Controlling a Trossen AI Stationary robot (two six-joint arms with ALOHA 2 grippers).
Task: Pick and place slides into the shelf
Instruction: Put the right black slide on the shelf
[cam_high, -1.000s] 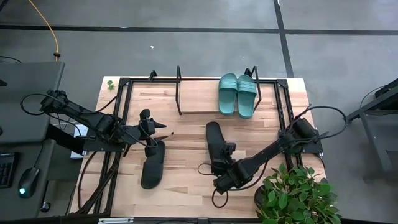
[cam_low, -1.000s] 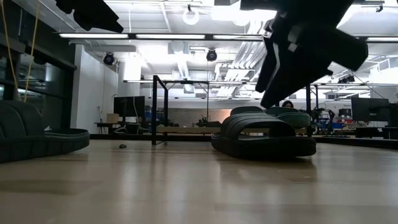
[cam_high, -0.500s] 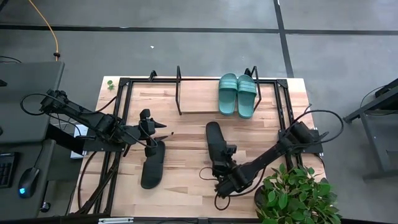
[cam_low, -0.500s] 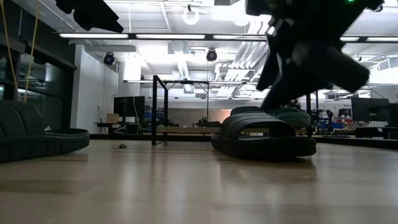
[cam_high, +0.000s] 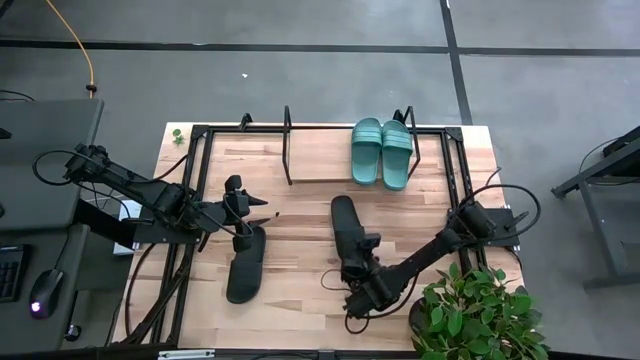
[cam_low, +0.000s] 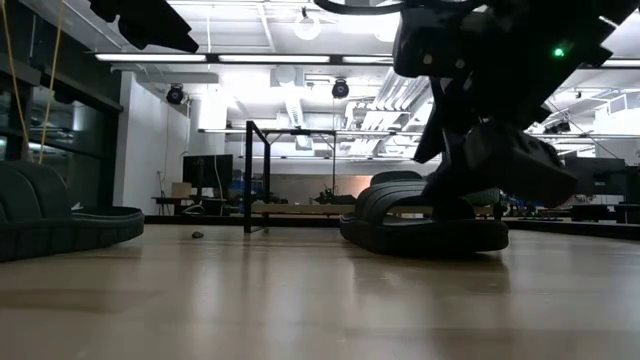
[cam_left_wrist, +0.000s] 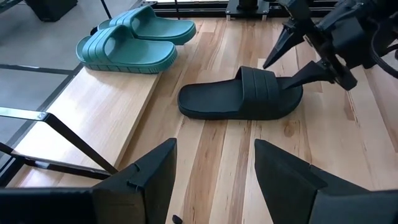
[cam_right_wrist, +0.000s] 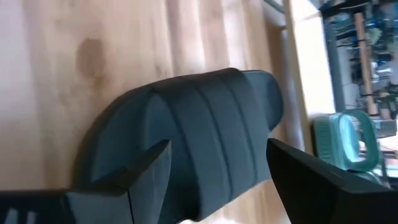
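Note:
Two teal slides (cam_high: 382, 150) lie side by side on the shelf (cam_high: 320, 155) at the table's far side. One black slide (cam_high: 346, 232) lies sole down mid-table. My right gripper (cam_high: 357, 264) is open and low over its near end, one finger on each side of its width; the right wrist view shows the strap (cam_right_wrist: 214, 130) between the fingers. The other black slide (cam_high: 245, 264) lies toward the near left. My left gripper (cam_high: 266, 208) is open, pointing toward the table's right, above that slide's far end and touching nothing. My right gripper comes slanting down from the near right, its fingers spread across the black slide's near end (cam_left_wrist: 292, 93). One finger (cam_left_wrist: 301, 76) reaches low over the footbed and the other (cam_left_wrist: 280, 46) stands higher beyond it. Whether either finger touches the slide, I cannot tell.
A potted plant (cam_high: 475, 315) stands at the near right corner, beside the right arm. Black frame bars run along the table's left (cam_high: 190, 190) and right (cam_high: 452, 165) sides and rise at the shelf's ends (cam_high: 288, 145). Bare wood lies between the two black slides.
My right gripper has come down onto the mid-table black slide and shifted slightly toward the far edge; its arm has sunk lower. The slide has stayed where it was.

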